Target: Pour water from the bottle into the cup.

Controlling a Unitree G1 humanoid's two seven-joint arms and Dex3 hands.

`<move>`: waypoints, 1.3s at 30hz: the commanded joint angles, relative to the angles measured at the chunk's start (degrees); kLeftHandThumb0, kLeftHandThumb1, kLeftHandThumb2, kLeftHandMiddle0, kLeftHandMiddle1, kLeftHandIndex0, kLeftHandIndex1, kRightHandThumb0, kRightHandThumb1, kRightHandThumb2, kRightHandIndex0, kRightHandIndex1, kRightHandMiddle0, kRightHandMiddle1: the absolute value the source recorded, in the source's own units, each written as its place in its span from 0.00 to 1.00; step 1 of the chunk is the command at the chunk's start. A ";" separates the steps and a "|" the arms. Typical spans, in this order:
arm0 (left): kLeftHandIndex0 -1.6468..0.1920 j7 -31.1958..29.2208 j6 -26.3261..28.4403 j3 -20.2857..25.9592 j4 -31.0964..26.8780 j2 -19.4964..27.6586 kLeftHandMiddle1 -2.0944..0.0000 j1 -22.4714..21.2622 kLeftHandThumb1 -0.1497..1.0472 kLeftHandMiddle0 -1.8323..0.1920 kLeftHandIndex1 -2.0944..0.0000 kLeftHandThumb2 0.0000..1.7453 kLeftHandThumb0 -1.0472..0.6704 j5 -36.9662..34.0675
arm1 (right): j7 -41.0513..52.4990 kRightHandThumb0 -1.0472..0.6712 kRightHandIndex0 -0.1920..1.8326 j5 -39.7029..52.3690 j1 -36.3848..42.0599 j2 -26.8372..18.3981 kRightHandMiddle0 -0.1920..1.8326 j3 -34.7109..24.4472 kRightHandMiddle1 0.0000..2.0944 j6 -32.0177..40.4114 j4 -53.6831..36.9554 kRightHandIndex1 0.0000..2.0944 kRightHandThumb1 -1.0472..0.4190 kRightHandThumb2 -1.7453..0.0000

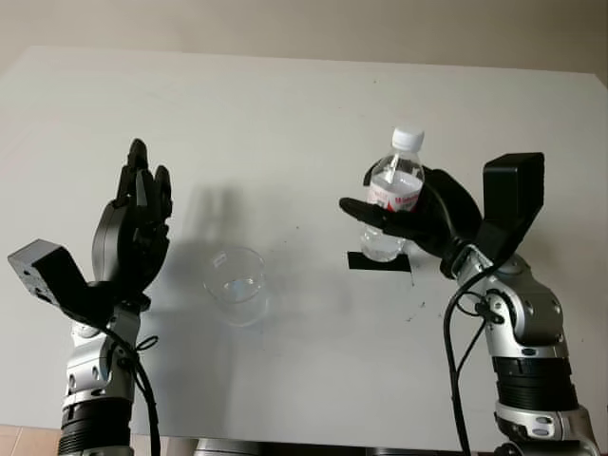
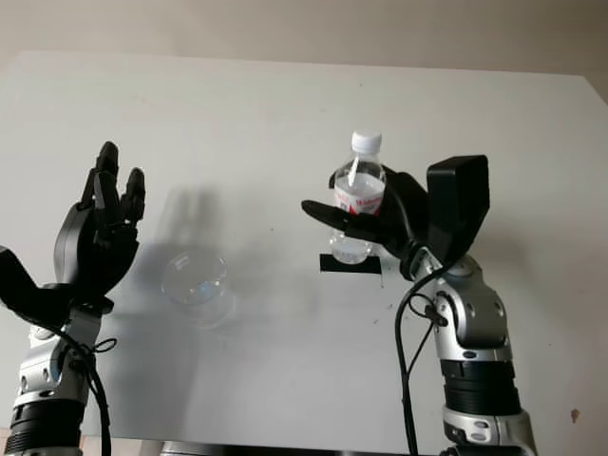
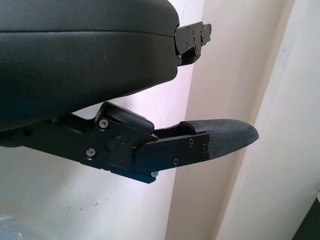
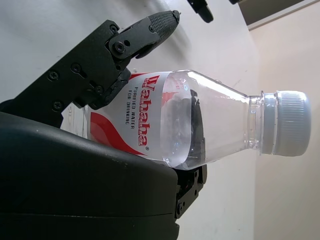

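The right hand is wrapped around the bottle, fingers closed over its red-and-white label, and the bottle stands upright in that grip with its white cap on top. In the right wrist view the bottle lies across the palm, one finger curving over the label, the cap screwed on and the clear body looking partly full of water. The bottle sits right of the middle of the white desk, its base at or just above a black strip on the surface; whether it touches the strip is hard to tell. Over toward the left, the clear cup stands upright on the desk, nearer the front edge than the back, well apart from the bottle. The left hand is raised beside the cup on its left, open and holding nothing, fingertips pointing up toward the far edge. From the left wrist camera one finger reaches out past the black shell, with the pale desk surface and the wall behind it.
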 commanded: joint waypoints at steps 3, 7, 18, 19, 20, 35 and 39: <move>1.00 -0.03 0.67 0.30 -1.37 0.28 0.99 0.11 1.00 1.00 0.99 0.33 0.15 -0.49 | -0.04 0.47 0.72 0.44 1.18 0.85 0.50 -0.57 1.00 0.84 -0.77 1.00 0.00 0.85; 1.00 -0.19 0.52 0.31 -1.13 0.33 0.98 0.02 1.00 1.00 0.99 0.33 0.15 -0.47 | -0.24 0.47 0.71 0.16 2.02 1.37 0.49 -0.44 1.00 0.95 -0.79 1.00 0.00 0.87; 1.00 -0.45 0.30 0.34 -0.88 0.31 0.98 -0.04 1.00 1.00 0.99 0.33 0.15 -0.55 | 4.17 0.48 0.66 -2.26 4.30 1.42 0.48 0.83 1.00 -9.26 3.73 1.00 0.00 0.84; 1.00 -0.51 0.28 0.35 -0.80 0.32 0.98 -0.08 1.00 1.00 0.99 0.33 0.15 -0.56 | 5.04 0.48 0.65 -2.55 4.38 1.26 0.48 1.08 1.00 -10.31 4.53 1.00 0.00 0.84; 1.00 -0.48 0.17 0.32 -0.76 0.35 0.98 -0.09 1.00 1.00 0.99 0.33 0.15 -0.44 | 6.16 0.48 0.64 -2.79 4.44 1.11 0.47 1.33 1.00 -11.74 5.53 1.00 0.00 0.85; 0.99 -0.82 -0.17 0.59 -0.15 0.58 0.98 -0.33 1.00 0.99 0.98 0.33 0.15 -0.37 | 10.64 0.43 0.21 -5.68 7.64 0.97 0.17 2.44 1.00 -20.83 10.83 1.00 0.00 0.94; 0.99 -1.10 -0.22 0.77 0.31 0.62 0.97 -0.67 1.00 0.99 0.98 0.33 0.15 -0.54 | 10.09 0.43 0.19 -5.42 8.70 1.59 0.15 2.19 1.00 -20.88 10.80 1.00 0.00 0.94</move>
